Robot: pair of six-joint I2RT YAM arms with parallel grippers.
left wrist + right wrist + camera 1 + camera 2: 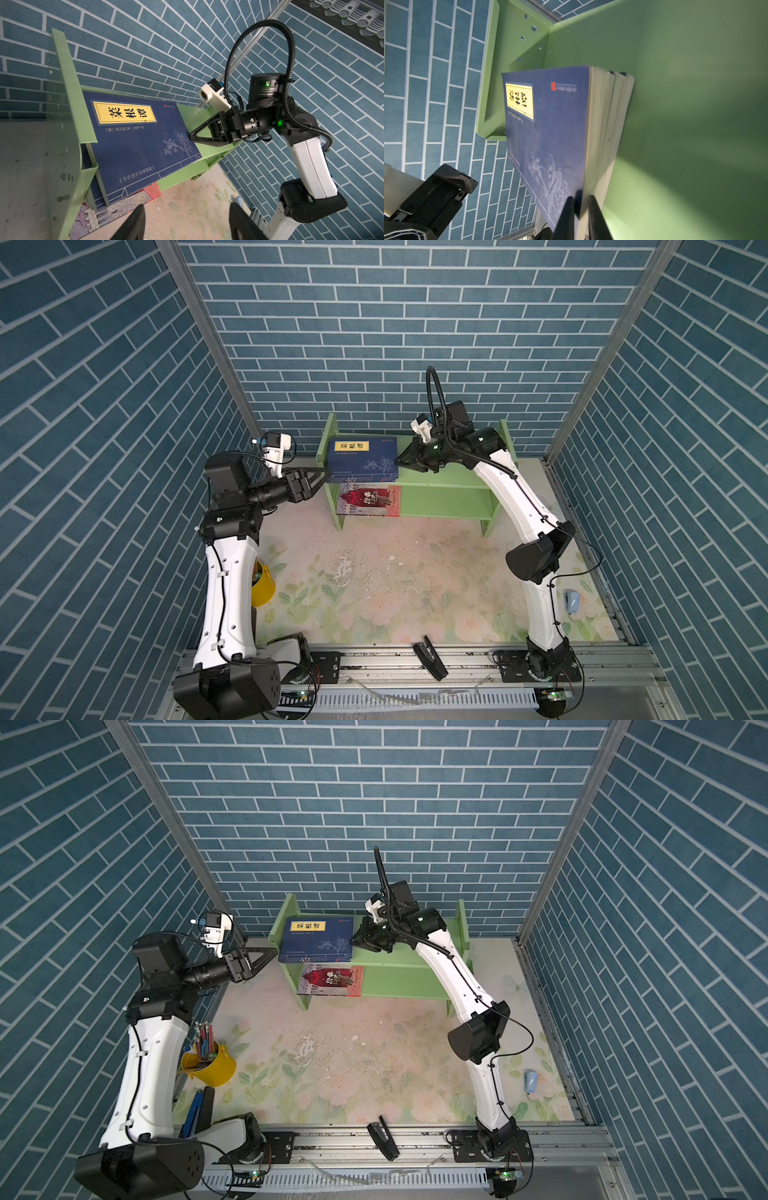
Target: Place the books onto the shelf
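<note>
Blue books (361,460) flat on shelf (440,479) top tier, left end | right hand (401,459) pinches top blue book (550,124) at right edge | left hand (324,477) open alongside | advice: raise edge slowly, left hand bracing.

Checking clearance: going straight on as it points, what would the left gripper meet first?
Probably the nearest corner of the stack of dark blue paperbacks on the light green wooden shelf; its left side panel stands so close that depth leaves doubt.

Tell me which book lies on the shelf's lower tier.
The red-and-grey castle-cover book, lying flat alone on the lower tier of the shelf; the dark blue books are stacked on the top tier.
</note>
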